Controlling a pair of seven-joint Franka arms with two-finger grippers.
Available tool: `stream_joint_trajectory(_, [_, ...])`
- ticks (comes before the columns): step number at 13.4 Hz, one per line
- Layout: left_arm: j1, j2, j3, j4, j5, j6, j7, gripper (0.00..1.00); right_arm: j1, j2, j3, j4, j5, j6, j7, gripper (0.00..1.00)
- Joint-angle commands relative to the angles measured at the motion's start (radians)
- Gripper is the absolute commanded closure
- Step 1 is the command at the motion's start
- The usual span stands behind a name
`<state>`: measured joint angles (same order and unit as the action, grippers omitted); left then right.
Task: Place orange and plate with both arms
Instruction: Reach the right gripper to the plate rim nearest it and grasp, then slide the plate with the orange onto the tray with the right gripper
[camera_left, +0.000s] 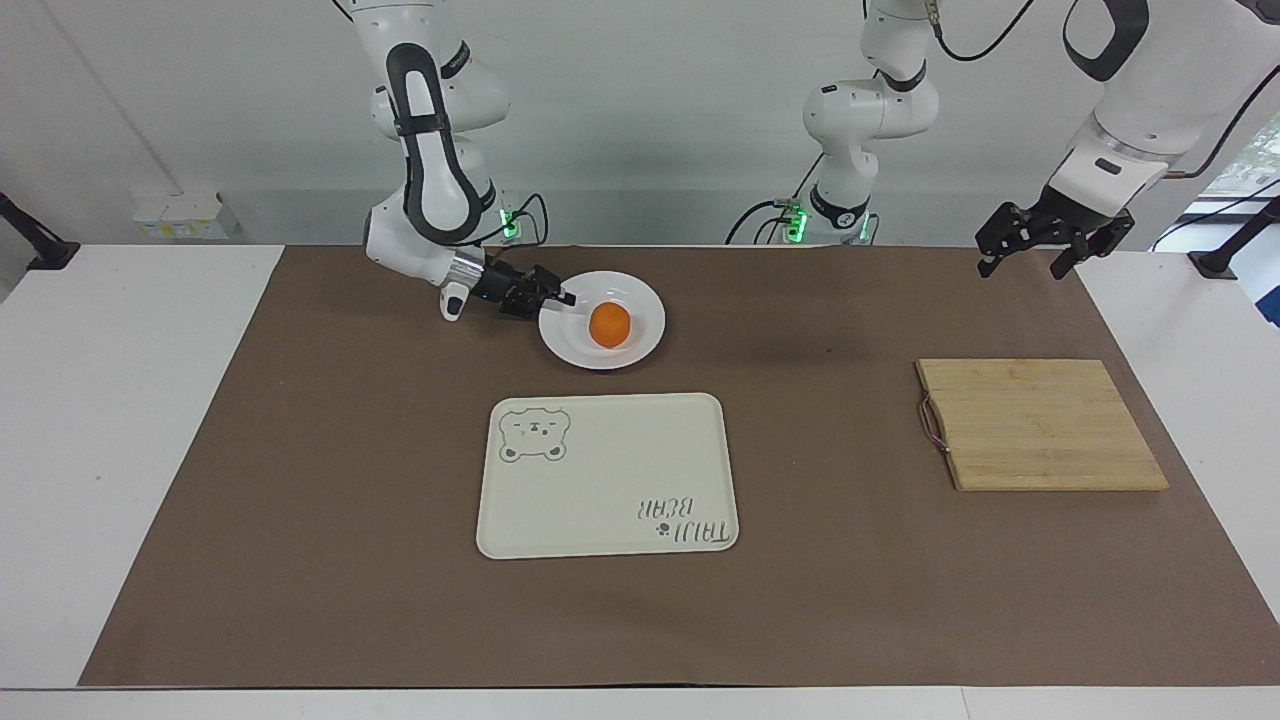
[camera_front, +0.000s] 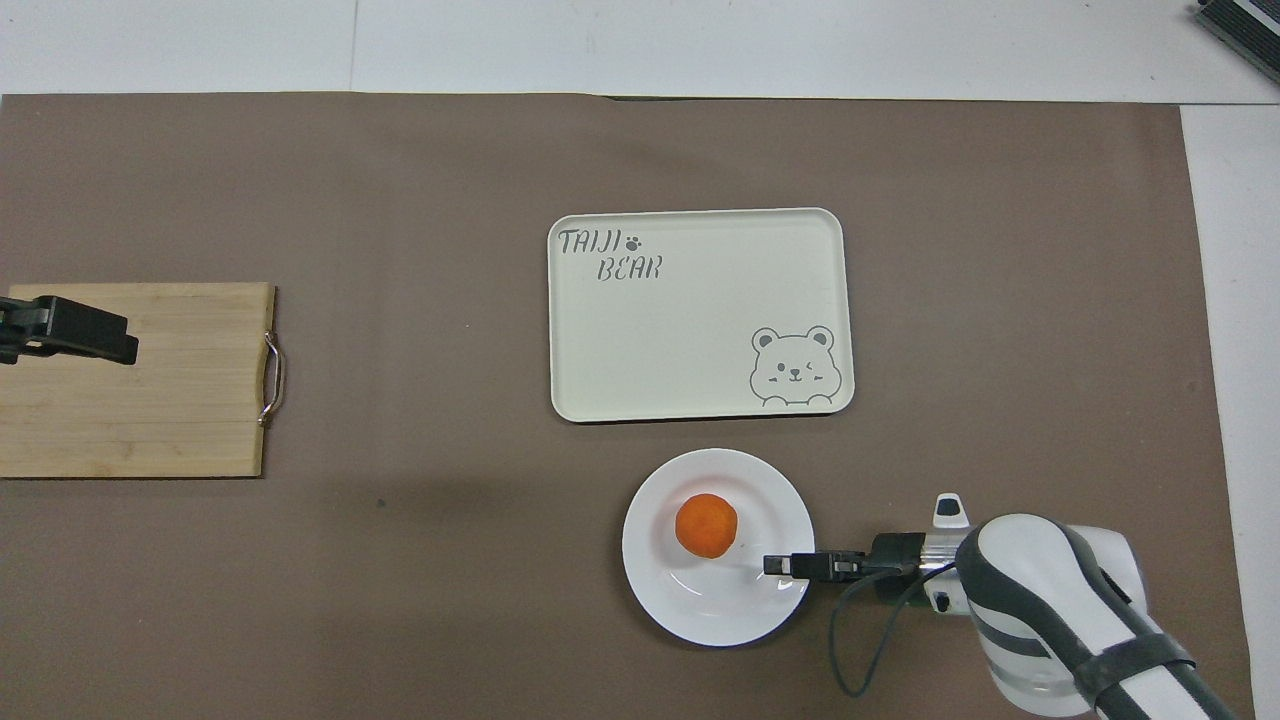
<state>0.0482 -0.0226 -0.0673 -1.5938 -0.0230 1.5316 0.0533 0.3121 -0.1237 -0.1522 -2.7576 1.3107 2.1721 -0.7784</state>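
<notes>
The orange (camera_left: 609, 325) (camera_front: 707, 525) sits in the white plate (camera_left: 640, 352) (camera_front: 700, 620), which rests on the brown mat between the robots and the bear tray. My right gripper (camera_left: 560, 297) (camera_front: 785, 566) is low and slants down at the plate's rim on the right arm's side, its tip reaching just over the rim and short of the orange. My left gripper (camera_left: 1022, 268) (camera_front: 95, 340) hangs open and empty in the air above the cutting board's end of the table, where that arm waits.
A cream tray with a bear drawing (camera_left: 607, 473) (camera_front: 700, 312) lies farther from the robots than the plate. A wooden cutting board (camera_left: 1040, 424) (camera_front: 135, 380) with a metal handle lies toward the left arm's end. White table margins flank the mat.
</notes>
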Motion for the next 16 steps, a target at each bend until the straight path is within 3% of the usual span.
stream_joint_trajectory(1, [0.010,-0.007,-0.008,0.009,0.014,-0.021,0.007,0.00,-0.005,0.004,0.002,-0.010,0.032,0.012,-0.038,1.00])
stream_joint_trajectory(8, [0.010,-0.007,-0.008,0.011,0.015,-0.021,0.007,0.00,-0.005,0.055,0.003,0.072,0.082,-0.012,-0.147,1.00])
stream_joint_trajectory(12, [0.010,-0.007,-0.008,0.009,0.014,-0.021,0.007,0.00,-0.001,0.056,0.003,0.090,0.120,-0.029,-0.119,1.00])
stream_joint_trajectory(16, [0.010,-0.007,-0.008,0.009,0.014,-0.019,0.007,0.00,0.004,0.059,0.006,0.176,0.119,-0.029,0.008,1.00])
